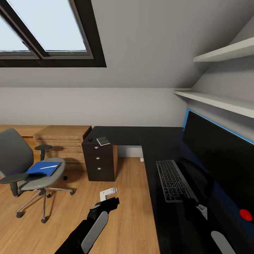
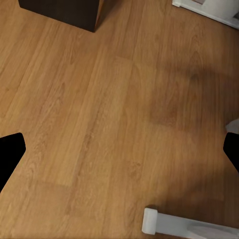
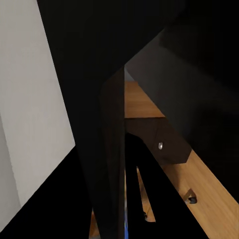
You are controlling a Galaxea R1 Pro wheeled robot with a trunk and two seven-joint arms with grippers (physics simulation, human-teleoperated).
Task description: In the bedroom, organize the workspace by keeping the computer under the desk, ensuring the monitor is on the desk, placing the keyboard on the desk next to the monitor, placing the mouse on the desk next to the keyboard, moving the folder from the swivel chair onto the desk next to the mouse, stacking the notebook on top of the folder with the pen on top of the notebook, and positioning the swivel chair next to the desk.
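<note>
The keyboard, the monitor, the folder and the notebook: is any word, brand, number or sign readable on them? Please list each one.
None can be read.
Keyboard: key marks too small and blurred.
Monitor: dark screen, no text; a plain red dot near its corner.
Folder: plain blue.
Notebook: too small to tell.

The wide black-fronted monitor (image 1: 225, 158) runs off the head view's right edge, and its stand is lost against the glossy black L-shaped desk (image 1: 162, 218). The right gripper (image 1: 195, 211) is too dark against the desk to read its fingers. The grey upholstered swivel chair's (image 1: 21, 165) back is clipped at the left edge.
</note>
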